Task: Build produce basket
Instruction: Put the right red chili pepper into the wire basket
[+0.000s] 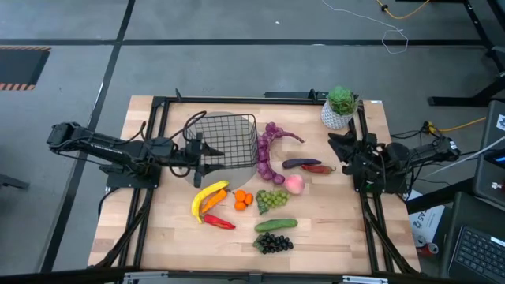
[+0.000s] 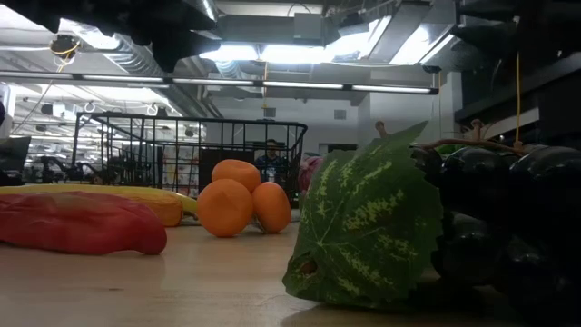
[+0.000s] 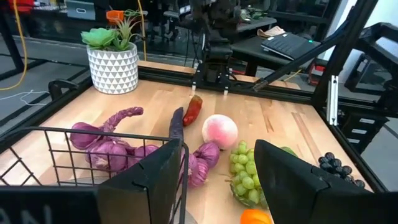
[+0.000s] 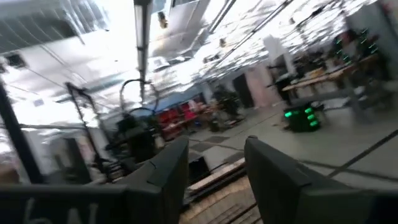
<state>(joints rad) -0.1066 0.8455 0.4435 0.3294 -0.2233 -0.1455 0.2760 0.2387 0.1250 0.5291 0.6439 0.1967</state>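
The basket (image 1: 227, 140) sits left of centre in the high view, and as far as I can see nothing lies inside it yet. My left pincer (image 1: 207, 151) hangs at its near rim, fingers half open and holding nothing, both fingers well above the wire. If I push down carelessly, a finger could snag the mesh and drag or tip the basket into the purple bulb string (image 1: 267, 151) just beside it. The banana (image 1: 207, 195), oranges (image 1: 242, 199) and chillies (image 1: 219, 222) cluster tightly lower centre on the desk (image 1: 331, 237), so a grab there may scatter neighbours. My right pincer (image 4: 214, 174) moves at the right edge, fingers apart, empty.
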